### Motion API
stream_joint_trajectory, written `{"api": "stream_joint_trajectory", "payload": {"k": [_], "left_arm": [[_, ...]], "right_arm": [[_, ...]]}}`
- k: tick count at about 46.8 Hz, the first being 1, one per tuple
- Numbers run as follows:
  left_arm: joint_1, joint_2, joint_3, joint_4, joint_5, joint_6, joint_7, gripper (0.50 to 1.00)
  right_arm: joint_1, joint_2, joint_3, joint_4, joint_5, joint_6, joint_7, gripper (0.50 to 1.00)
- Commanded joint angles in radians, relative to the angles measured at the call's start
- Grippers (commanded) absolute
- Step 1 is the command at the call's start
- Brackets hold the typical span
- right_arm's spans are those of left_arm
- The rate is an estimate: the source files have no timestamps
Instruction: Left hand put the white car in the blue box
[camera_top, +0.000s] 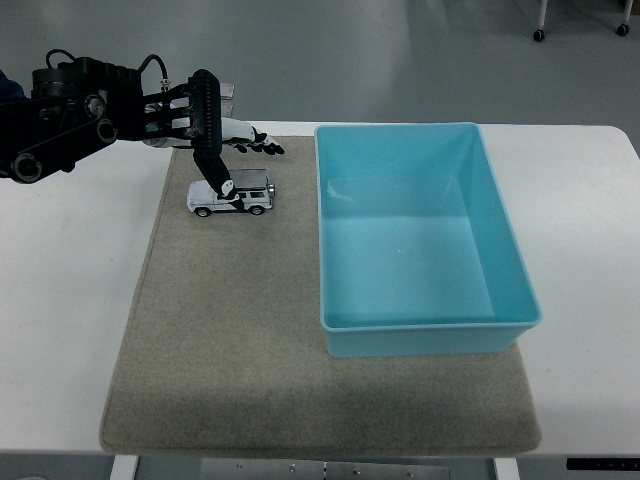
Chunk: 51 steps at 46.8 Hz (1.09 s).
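Note:
A small white toy car (238, 197) sits on the grey mat (230, 340), left of the blue box (420, 240), its nose pointing left. My left hand (240, 160) reaches in from the upper left and hovers right over the car. Its fingers (262, 145) are spread past the car's far side and the thumb (222, 180) points down at the roof. Nothing is held. The box stands with nothing inside it.
The grey mat covers most of the white table (70, 300), and the blue box rests on its right half. Grey floor lies beyond the table's far edge.

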Motion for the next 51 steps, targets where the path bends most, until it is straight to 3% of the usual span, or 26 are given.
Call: {"api": "stream_joint_trajectory", "payload": {"k": [1,12,30,39,51], "left_arm": [[0.000,-0.003,-0.001,0.000,0.006,0.000,0.035,0.996],[0.012,-0.017,0.002,-0.002,0.011,0.078,0.067,0.994],[0.020,-0.043,0.023,0.006,0.026,0.120,0.075,0.977],[0.021,-0.044,0.035,0.008,0.026,0.144,0.076,0.926],[0.034,-0.057,0.038,0.009,0.026,0.148,0.078,0.821]], "right_arm": [[0.000,0.000,0.000,0.000,0.000,0.000,0.000,0.936],[0.000,0.000,0.000,0.000,0.000,0.000,0.000,0.936],[0.000,0.000,0.000,0.000,0.000,0.000,0.000,0.936],[0.000,0.000,0.000,0.000,0.000,0.000,0.000,0.936],[0.000,0.000,0.000,0.000,0.000,0.000,0.000,0.936]]}}
